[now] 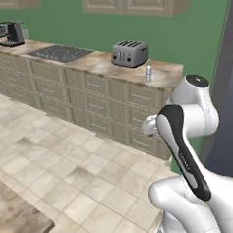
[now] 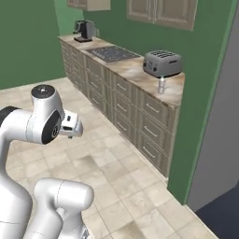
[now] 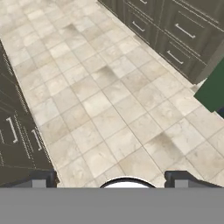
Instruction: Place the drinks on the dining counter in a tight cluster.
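Observation:
A small clear water bottle stands upright near the right end of the marbled wall counter, just in front of a silver toaster. A corner of the dining counter shows at the lower left of the left base view, with bare stone there. My arm is folded close to the base, well short of the bottle. The gripper points down at the tiled floor. Its fingertips stand wide apart, open, with nothing between them.
The silver toaster, a dark cooktop and a coffee machine sit on the wall counter. Drawer fronts line its base. Tiled floor lies between the counters. A green wall end stands right of the counter.

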Available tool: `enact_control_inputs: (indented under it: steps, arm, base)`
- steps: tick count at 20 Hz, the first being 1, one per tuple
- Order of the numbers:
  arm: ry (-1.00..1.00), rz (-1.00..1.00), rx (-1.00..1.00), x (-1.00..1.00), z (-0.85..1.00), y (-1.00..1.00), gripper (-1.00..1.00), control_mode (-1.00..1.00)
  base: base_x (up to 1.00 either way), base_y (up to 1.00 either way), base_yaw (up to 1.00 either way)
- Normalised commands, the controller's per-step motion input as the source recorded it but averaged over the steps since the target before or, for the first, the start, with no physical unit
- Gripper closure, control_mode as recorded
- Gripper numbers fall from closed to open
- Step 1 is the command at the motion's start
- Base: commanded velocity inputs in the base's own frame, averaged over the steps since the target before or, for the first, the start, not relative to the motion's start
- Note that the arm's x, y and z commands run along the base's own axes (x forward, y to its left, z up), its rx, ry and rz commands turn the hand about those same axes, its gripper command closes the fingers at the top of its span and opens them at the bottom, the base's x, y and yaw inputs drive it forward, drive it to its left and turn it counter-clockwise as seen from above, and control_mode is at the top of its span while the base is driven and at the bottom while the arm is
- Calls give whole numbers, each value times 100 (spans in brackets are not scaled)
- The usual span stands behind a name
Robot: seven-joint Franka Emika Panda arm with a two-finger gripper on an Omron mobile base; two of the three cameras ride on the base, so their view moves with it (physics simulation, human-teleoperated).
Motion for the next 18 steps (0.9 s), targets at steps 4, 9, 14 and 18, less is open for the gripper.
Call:
enact_control_inputs:
  steps: [4, 9, 14, 18]
  arm:
    - [0, 0, 0, 0, 0, 0, -100, 100]
    - [0, 0, 0, 0, 0, 0, -100, 100]
    - [0, 0, 0, 0, 0, 0, -100, 100]
    - [0, 0, 0, 0, 0, 0, -100, 100]
  base:
    - [100, -39, -27]
    - [100, 10, -24]
    - [100, 53, -23]
    - [100, 43, -49]
